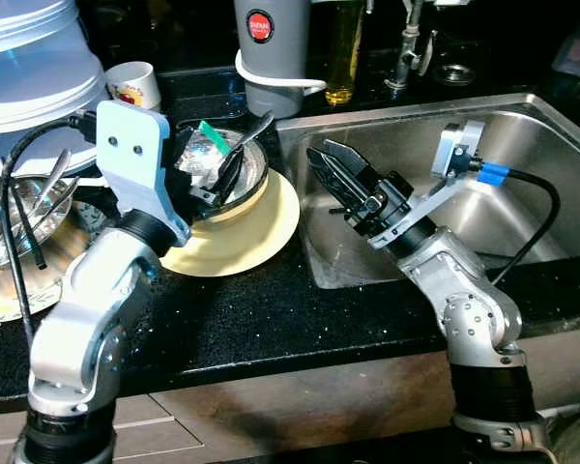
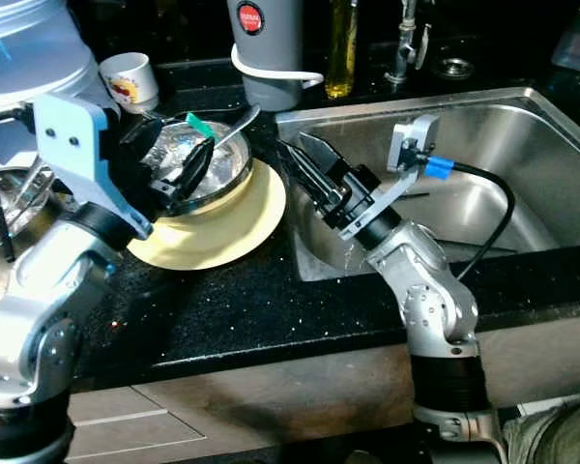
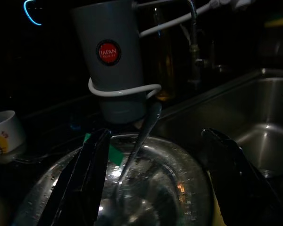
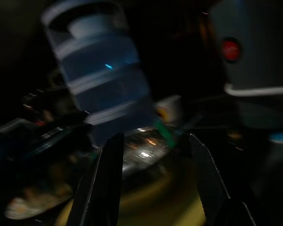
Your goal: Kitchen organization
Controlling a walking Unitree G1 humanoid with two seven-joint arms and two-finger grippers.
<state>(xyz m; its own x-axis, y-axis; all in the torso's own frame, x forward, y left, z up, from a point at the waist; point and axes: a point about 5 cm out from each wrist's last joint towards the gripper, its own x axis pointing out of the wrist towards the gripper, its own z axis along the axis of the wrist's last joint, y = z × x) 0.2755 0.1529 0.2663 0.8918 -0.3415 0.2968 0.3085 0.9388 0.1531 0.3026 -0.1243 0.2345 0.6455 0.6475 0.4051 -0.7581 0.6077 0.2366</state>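
Black speckled counter (image 1: 271, 319), with a steel sink (image 1: 522, 145) set into it on the robot's right. At the far left, a big translucent water jug (image 1: 29, 58). Behind the sink's near corner, a grey canister (image 1: 271, 48) with a round red label and a white cord looped around it; beside that a bottle of yellow liquid (image 1: 344, 48), then the tap fittings (image 1: 411, 43).

On the counter just left of the sink, a pale yellow plate (image 1: 261, 232) carrying a steel bowl (image 1: 253, 172) — a green-tipped piece (image 1: 211, 132) and a spoon (image 1: 256, 130) inside, the spoon handle leaning out toward the canister. Further left, a second steel dish (image 1: 19, 222) holding utensils. Small white mug (image 1: 133, 85) with a cartoon print behind the bowl.

Left gripper (image 1: 213, 174) poised over the bowl, fingers (image 3: 92, 174) spread wide to either side of the spoon handle, holding nothing. Right gripper (image 1: 333, 174) hanging over the sink's left edge, pointed toward the plate — fingers (image 4: 108, 174) parted, holding nothing.
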